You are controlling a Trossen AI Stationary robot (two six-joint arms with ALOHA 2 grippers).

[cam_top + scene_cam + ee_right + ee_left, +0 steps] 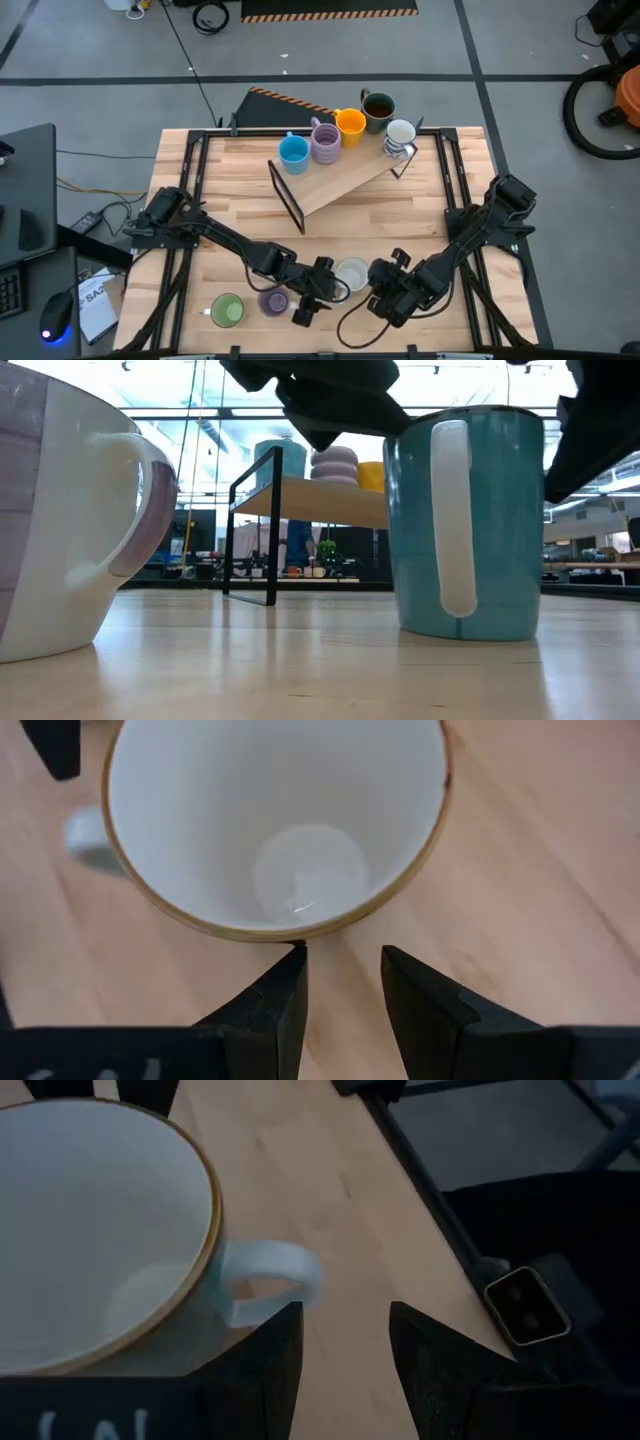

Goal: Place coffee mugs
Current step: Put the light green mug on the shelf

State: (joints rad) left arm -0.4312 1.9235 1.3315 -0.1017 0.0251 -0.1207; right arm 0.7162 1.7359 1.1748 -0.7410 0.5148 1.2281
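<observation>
A teal mug [352,272] with a white inside and a pale handle [452,520] stands upright on the wooden table near its front edge. My left gripper [332,283] is at its left, open, its fingertips [285,1320] by the handle [270,1275]. My right gripper [376,280] is at its right, open, its fingertips [295,960] just outside the rim [290,932]. On the rack [340,185] at the far middle stand several mugs: blue [293,152], purple-striped [325,143], orange [350,124], dark [378,106] and white [400,133]. My left gripper has one fingertip close beside the handle's upper end; the handle is not between the fingers, and I cannot tell whether it touches. My right gripper has one fingertip at the mug's rim [300,938], slanting down from above; I cannot tell whether it touches.
A green mug [227,310] and a purple mug [273,300] stand at the near left; the purple one looms large at the left of the low view [60,520]. The rack's black frame [272,530] stands behind the teal mug. Bare wood lies between rack and grippers.
</observation>
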